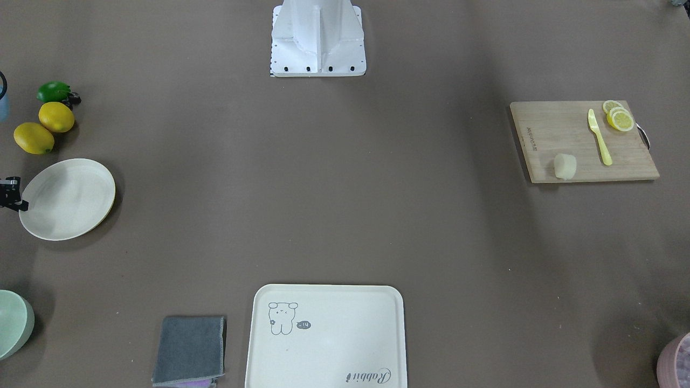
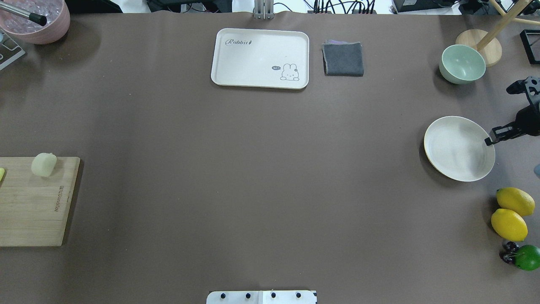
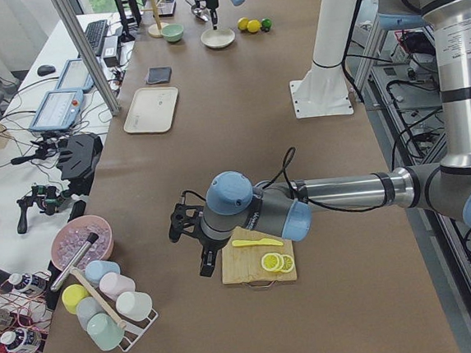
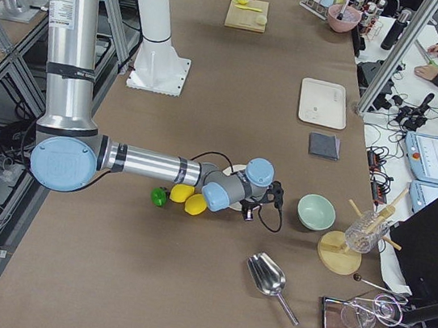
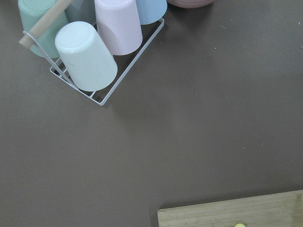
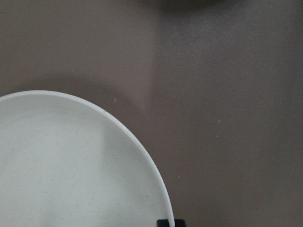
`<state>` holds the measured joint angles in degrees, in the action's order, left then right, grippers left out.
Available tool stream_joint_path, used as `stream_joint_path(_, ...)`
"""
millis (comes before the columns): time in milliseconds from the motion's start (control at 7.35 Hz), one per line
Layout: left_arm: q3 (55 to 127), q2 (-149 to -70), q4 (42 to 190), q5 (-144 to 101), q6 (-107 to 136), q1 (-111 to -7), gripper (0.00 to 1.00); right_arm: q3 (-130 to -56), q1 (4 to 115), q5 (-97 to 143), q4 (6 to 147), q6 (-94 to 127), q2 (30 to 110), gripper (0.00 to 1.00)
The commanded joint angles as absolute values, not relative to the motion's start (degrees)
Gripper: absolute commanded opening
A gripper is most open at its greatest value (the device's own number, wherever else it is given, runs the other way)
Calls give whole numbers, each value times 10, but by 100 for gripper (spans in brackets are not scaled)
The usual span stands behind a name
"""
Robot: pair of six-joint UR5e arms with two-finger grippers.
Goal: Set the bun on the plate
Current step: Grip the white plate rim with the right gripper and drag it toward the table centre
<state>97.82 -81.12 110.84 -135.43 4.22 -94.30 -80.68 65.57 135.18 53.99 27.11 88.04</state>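
The bun [image 1: 565, 166] [image 2: 44, 164], a pale cream lump, lies on a wooden cutting board [image 1: 560, 129] [image 2: 29, 211] at the robot's left end of the table. The round cream plate [image 1: 67, 198] [image 2: 459, 147] [image 6: 66, 165] rests on the table at the opposite end. My right gripper [image 2: 490, 140] [image 1: 20, 205] [image 6: 165, 222] points down with its tips closed on the plate's outer rim. My left gripper [image 3: 192, 245] hovers just past the board's end, towards the cup rack; I cannot tell whether it is open. In the exterior left view the left arm hides the bun.
A yellow knife [image 1: 599, 137] and lemon slices [image 1: 619, 117] share the board. Two lemons [image 2: 508, 211] and a lime [image 2: 527, 256] lie near the plate, a green bowl [image 2: 462, 63] beyond it. Far edge: tray [image 2: 260, 58], grey cloth [image 2: 343, 59], pink bowl [image 2: 36, 21]. Cup rack [image 5: 94, 47].
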Motion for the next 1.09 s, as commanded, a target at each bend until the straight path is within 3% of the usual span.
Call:
stream_joint_path(0,979,-811,1108,-1354,42,-944,98,-832,668,1406,531,357,862,0)
stream_joint_path(408,979,-811,1108,-1354,42,-943,98,-867,650,1446,529,519,768,0)
stream_joint_path(952,980,-827,1151,-1385,158,-915,98,-945,463,1259,533,721,697,0)
